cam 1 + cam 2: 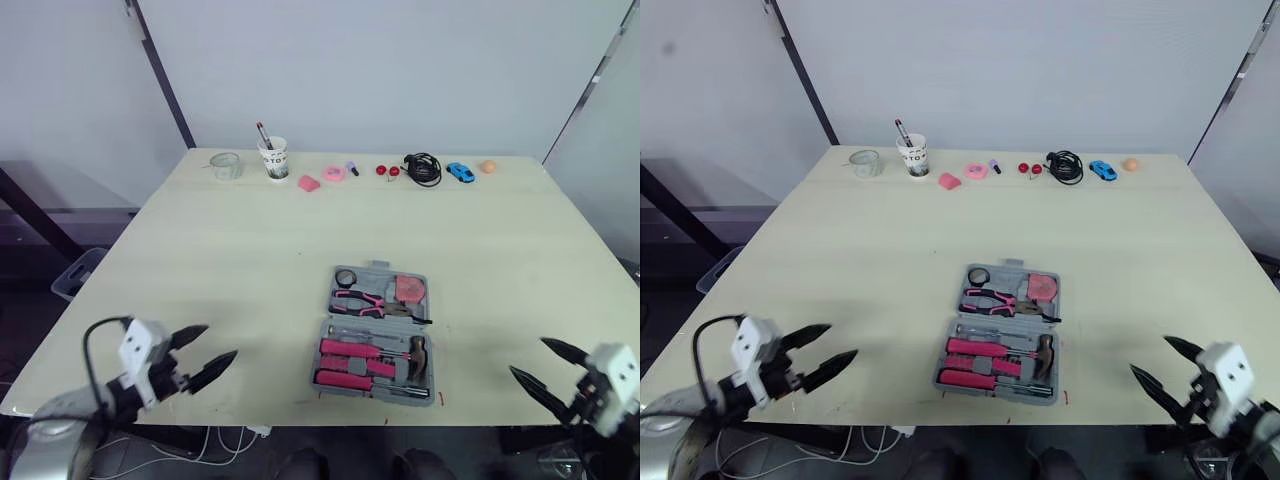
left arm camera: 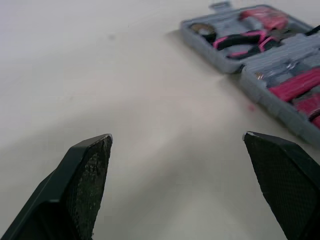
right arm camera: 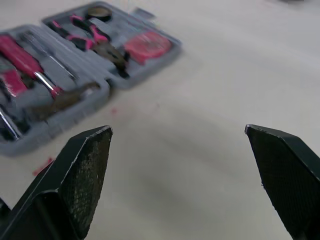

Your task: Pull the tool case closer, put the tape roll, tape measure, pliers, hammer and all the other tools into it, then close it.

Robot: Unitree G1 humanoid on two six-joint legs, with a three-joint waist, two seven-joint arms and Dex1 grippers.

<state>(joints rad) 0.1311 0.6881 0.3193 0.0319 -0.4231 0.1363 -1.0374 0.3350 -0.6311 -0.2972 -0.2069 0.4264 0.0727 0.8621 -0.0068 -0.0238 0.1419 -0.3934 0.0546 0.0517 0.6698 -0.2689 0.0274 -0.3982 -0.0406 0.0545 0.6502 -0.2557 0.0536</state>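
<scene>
Grey tool case (image 1: 380,271) laid open near the table (image 1: 230,260) edge, pliers (image 1: 362,300), hammer (image 1: 418,352), tape measure (image 1: 409,290) seated inside, left gripper (image 1: 222,341) and right gripper (image 1: 527,355) held spread wide on either side.

Probably a lab: plain table (image 1: 250,260), white walls (image 1: 400,60).

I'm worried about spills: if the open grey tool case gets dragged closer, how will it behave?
The tool case lies open and flat on the table, so it should slide rather than tip. Loaded with the hammer and pliers, it is probably heavy. Pulled by one half, it might fold.
</scene>
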